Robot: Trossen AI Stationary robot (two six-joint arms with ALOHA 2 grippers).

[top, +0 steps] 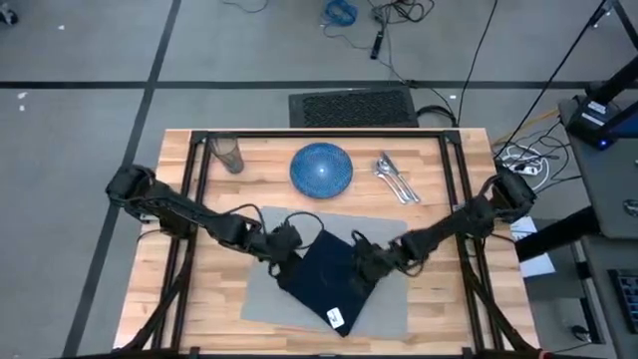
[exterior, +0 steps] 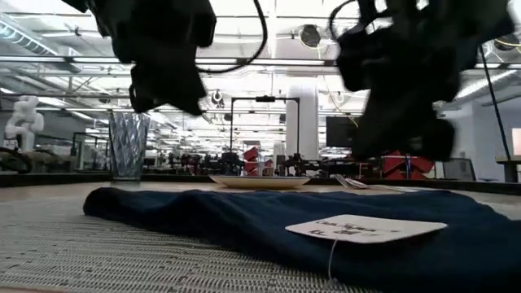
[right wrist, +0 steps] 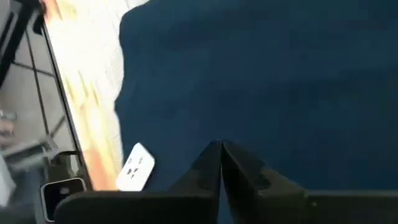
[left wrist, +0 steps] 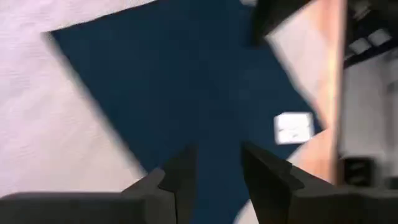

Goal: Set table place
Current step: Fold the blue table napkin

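Left gripper (top: 286, 242) low over the napkin (top: 327, 274), at its left-hand corner, fingers (left wrist: 180, 180) parted a little with nothing between them. Right gripper (top: 365, 257) down at the napkin's opposite, right-hand corner, jaws pressed together in the right wrist view; whether any cloth is pinched there, impossible to tell.

Outward now: napkin spread as a skewed navy diamond across the middle of the grey placemat (top: 259, 291), white tag (top: 336, 318) showing near the point closest to the table's near edge. Beyond the mat, along the far edge of the table (top: 439, 304): glass (top: 228, 154) by the far left corner, blue plate (top: 321, 169) at the middle, cutlery (top: 395, 179) bunched toward the far right. All three off the mat as yet.

Step in hand, by the look of it: arranging the napkin, probably a fold or a straightening. Next calls for a sure pinch on each corner, then a level, matched pull, not a tug by one arm alone.

Only from above: the diamond outline and both arms' approach. Only from table height: the cloth lying thick and rumpled, tag on top, glass upright behind. Only from the wrists: how the jaws stand.
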